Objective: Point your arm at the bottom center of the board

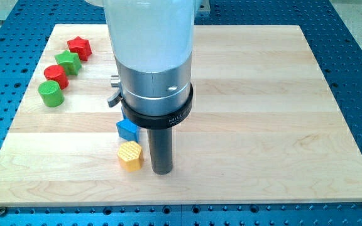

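- Nearest the view's bottom edge, our tip (162, 171) rests on the wooden board (263, 125), a little left of the board's centre line and near its bottom edge.
- We carry no hand: the arm ends in a plain dark rod, so there is nothing to spread or press together.
- The yellow hexagonal block (130, 156) sits just beside the tip, on the view's left; whether the two touch cannot be told.
- Just above the yellow block lies the blue block (127, 129), partly hidden behind the arm's black ring; its full shape cannot be made out.
- The rod rises into a black ring, a silver cylinder and a white housing, which cover the board's upper middle.
- Further back, at the board's upper left, four blocks stand in a slanting row, well apart from the tip: a green cylinder (50, 93), a red cylinder (56, 76), a green star-like block (68, 61) and a red star-like block (79, 47).
- The board lies on a blue perforated worktop (357, 56).
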